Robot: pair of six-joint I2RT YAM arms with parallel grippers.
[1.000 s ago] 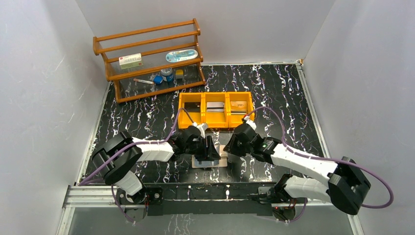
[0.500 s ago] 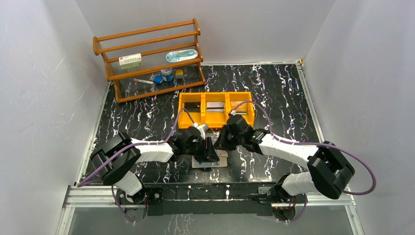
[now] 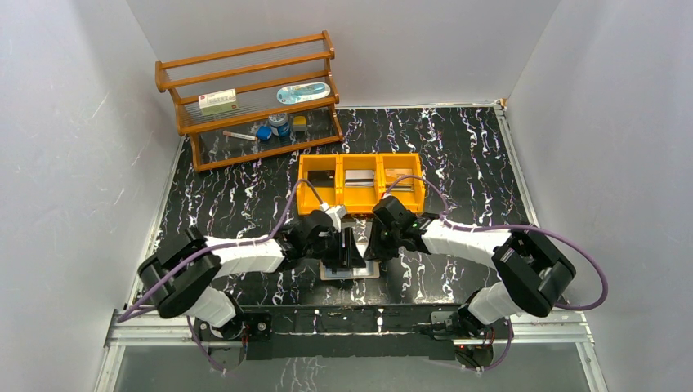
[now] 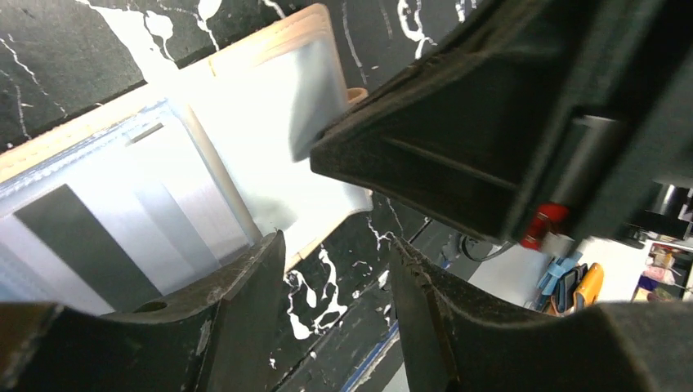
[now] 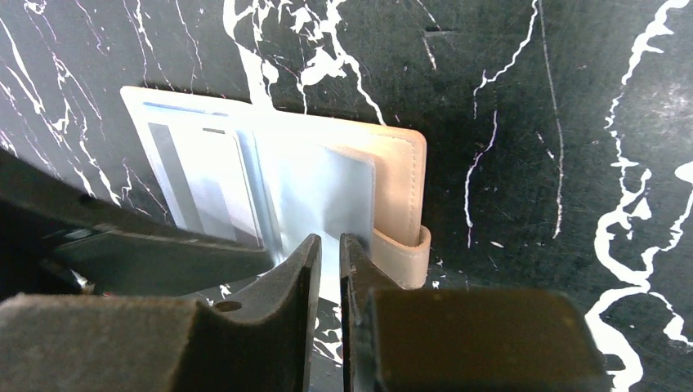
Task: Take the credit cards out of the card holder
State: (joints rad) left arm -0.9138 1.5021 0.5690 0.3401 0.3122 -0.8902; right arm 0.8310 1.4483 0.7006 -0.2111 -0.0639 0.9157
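Note:
The card holder (image 3: 365,270) lies open on the black marble table, tan cover down and pale pocket panels up (image 5: 323,184). A credit card (image 5: 196,184) with a dark stripe sits in its left pocket (image 4: 90,237). More credit cards (image 3: 359,178) lie in the yellow bin. My left gripper (image 4: 335,273) is open over the holder's near edge, nothing between its fingers. My right gripper (image 5: 325,255) stands at the right leaf, its jaws a narrow slit apart. A pale sheet shows in that slit; I cannot tell whether it is pinched.
The yellow three-compartment bin (image 3: 304,186) stands just behind the holder. A wooden rack (image 3: 249,98) with small items is at the back left. The tan strap (image 5: 402,249) of the holder curls up beside my right fingers. Both arms crowd the holder.
My right arm has lowered its gripper from above the holder onto its right leaf, with the jaws narrower. The left gripper has stayed over the holder.

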